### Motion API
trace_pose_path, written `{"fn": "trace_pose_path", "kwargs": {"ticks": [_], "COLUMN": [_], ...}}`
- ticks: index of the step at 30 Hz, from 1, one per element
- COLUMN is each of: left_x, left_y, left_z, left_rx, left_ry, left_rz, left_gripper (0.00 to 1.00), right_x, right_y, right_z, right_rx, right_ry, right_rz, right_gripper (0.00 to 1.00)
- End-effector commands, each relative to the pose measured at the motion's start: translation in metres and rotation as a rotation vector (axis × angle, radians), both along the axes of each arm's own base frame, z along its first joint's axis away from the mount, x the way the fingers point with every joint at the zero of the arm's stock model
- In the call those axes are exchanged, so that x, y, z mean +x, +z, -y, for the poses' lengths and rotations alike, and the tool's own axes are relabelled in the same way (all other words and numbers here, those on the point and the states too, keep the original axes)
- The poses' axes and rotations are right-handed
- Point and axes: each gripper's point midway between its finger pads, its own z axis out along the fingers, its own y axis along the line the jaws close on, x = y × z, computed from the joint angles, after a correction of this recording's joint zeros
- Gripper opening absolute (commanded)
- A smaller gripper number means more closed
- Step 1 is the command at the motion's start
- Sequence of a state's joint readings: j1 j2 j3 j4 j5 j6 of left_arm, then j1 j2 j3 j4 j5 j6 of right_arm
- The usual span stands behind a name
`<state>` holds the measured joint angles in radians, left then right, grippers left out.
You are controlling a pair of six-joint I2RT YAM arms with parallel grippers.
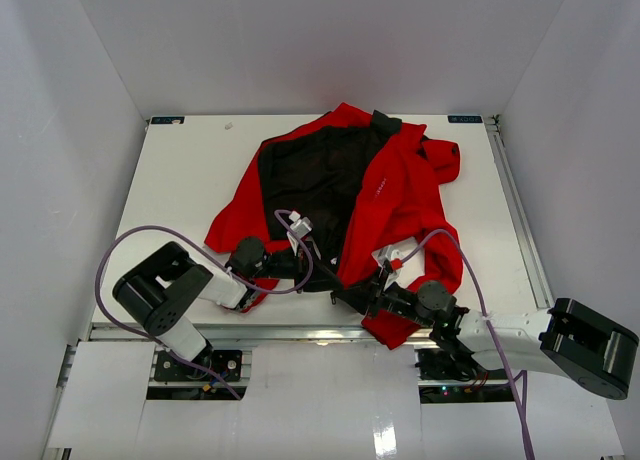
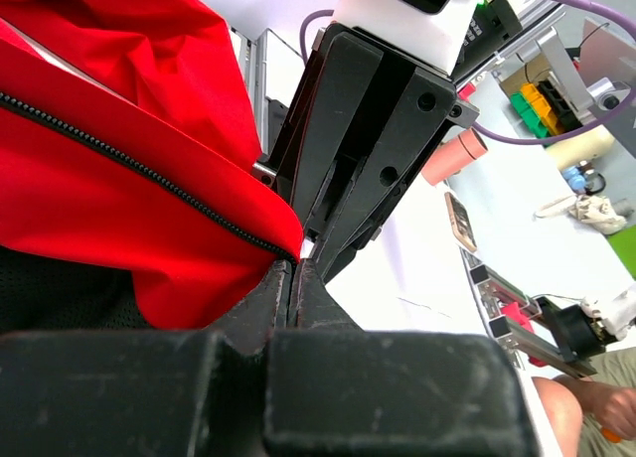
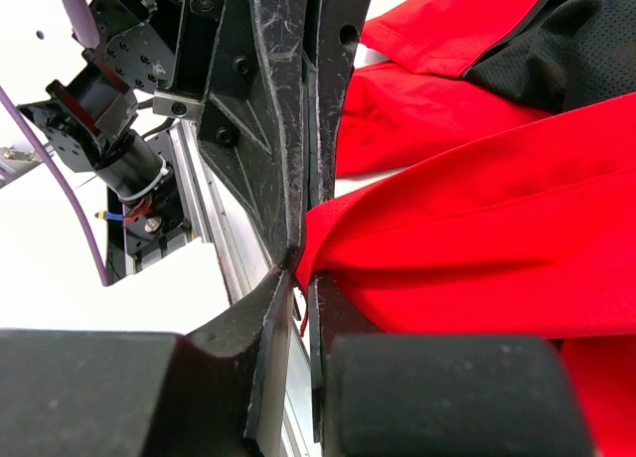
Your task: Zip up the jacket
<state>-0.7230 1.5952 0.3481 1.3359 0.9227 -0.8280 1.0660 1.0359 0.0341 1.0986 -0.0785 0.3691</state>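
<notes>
The red jacket (image 1: 400,190) lies open on the white table, its black lining (image 1: 315,175) facing up at centre. My left gripper (image 1: 322,277) and right gripper (image 1: 340,290) meet tip to tip at the jacket's near hem. In the left wrist view the left gripper (image 2: 294,268) is shut on the red edge (image 2: 119,219), right where the black zipper teeth (image 2: 129,159) end. In the right wrist view the right gripper (image 3: 301,278) is pinched on a corner of red fabric (image 3: 477,219), with a narrow gap lower down between the fingers.
The white table (image 1: 190,180) has a metal rail (image 1: 300,332) along its near edge and another (image 1: 520,210) on the right. White walls enclose it. Purple cables (image 1: 130,245) loop off both arms. A sleeve (image 1: 440,160) bunches at the back right.
</notes>
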Motion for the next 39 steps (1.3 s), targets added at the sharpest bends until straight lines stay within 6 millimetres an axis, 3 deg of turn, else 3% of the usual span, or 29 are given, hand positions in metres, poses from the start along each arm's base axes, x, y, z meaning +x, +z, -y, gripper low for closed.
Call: {"fn": "trace_pose_path", "kwargs": {"ticks": [1, 5, 7, 9, 12, 14, 17, 19, 20, 25, 30, 32, 39], "left_x": [-0.010, -0.006, 0.004, 0.013, 0.039, 0.067, 0.086, 0.101, 0.110, 0.123, 0.145, 0.154, 0.187], "left_y": [0.013, 0.009, 0.005, 0.015, 0.002, 0.020, 0.013, 0.020, 0.030, 0.026, -0.009, -0.022, -0.032], "left_z": [0.003, 0.005, 0.004, 0.001, -0.007, -0.014, -0.034, -0.051, -0.059, -0.096, -0.150, -0.160, -0.186], "left_rx": [-0.052, -0.030, 0.005, 0.003, 0.136, 0.172, 0.291, 0.338, 0.339, 0.491, 0.764, 0.838, 1.016], "left_ry": [-0.059, -0.048, -0.017, 0.030, 0.167, 0.343, 0.514, 0.643, 0.714, 0.891, 1.107, 1.141, 1.269], "left_rz": [0.055, 0.040, 0.020, 0.044, 0.022, 0.069, 0.040, 0.049, 0.069, 0.048, -0.027, -0.056, -0.099], "left_gripper": [0.00, 0.01, 0.23, 0.32, 0.50, 0.56, 0.63, 0.68, 0.69, 0.69, 0.69, 0.68, 0.65], "right_x": [-0.017, -0.018, -0.016, -0.015, -0.015, -0.015, -0.014, -0.014, -0.014, -0.011, -0.008, -0.009, -0.014], "right_y": [-0.015, -0.014, -0.015, -0.018, -0.018, -0.018, -0.016, -0.016, -0.014, -0.013, -0.013, -0.013, -0.015], "right_z": [0.020, 0.020, 0.020, 0.021, 0.022, 0.023, 0.024, 0.025, 0.025, 0.028, 0.033, 0.034, 0.039], "right_rx": [0.018, 0.020, 0.016, 0.005, 0.008, 0.010, 0.018, 0.020, 0.023, 0.029, 0.040, 0.043, 0.060], "right_ry": [0.035, 0.037, 0.029, 0.020, 0.015, 0.015, 0.008, 0.004, 0.004, -0.021, -0.049, -0.049, -0.038], "right_rz": [0.034, 0.040, 0.037, 0.034, 0.034, 0.035, 0.039, 0.042, 0.045, 0.041, 0.032, 0.032, 0.027], "right_gripper": [0.08, 0.08, 0.08, 0.08, 0.08, 0.08, 0.08, 0.08, 0.08, 0.08, 0.08, 0.08, 0.08]}}
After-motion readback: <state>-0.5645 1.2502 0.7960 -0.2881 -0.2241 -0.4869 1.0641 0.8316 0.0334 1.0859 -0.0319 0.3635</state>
